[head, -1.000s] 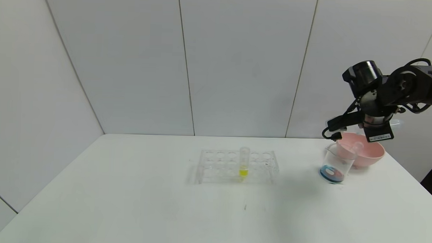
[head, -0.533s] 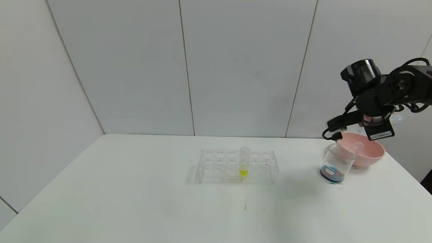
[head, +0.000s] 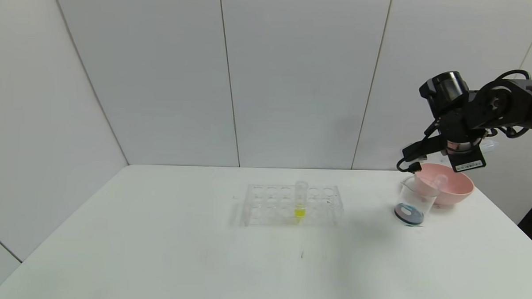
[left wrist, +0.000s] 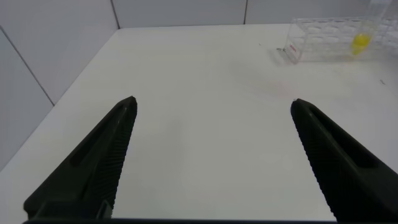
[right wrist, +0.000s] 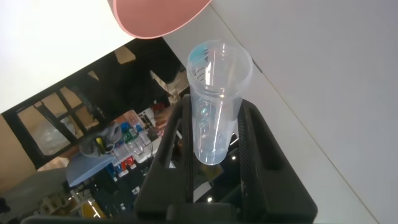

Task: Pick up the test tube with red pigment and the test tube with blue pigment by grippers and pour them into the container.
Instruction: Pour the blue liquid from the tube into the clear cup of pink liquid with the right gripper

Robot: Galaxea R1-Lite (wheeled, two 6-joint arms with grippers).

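The right tool (right wrist: 214, 134) hangs high above the pink bowl (head: 450, 184) at the far right of the worktop (head: 200, 253), pinching an emptied test tube with blue pigment (right wrist: 214, 99) traces. Beside the bowl, the container (head: 412, 201) holds dark blue-grey liquid. The left tool (left wrist: 211, 162) is spread wide over the bare near-left worktop, with the rack (head: 293, 203) and its yellow tube (head: 300, 199) beyond

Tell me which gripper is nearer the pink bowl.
Right. The right gripper hovers just above the pink bowl, holding a tube. The left gripper is far off, on the near side of the tube rack.
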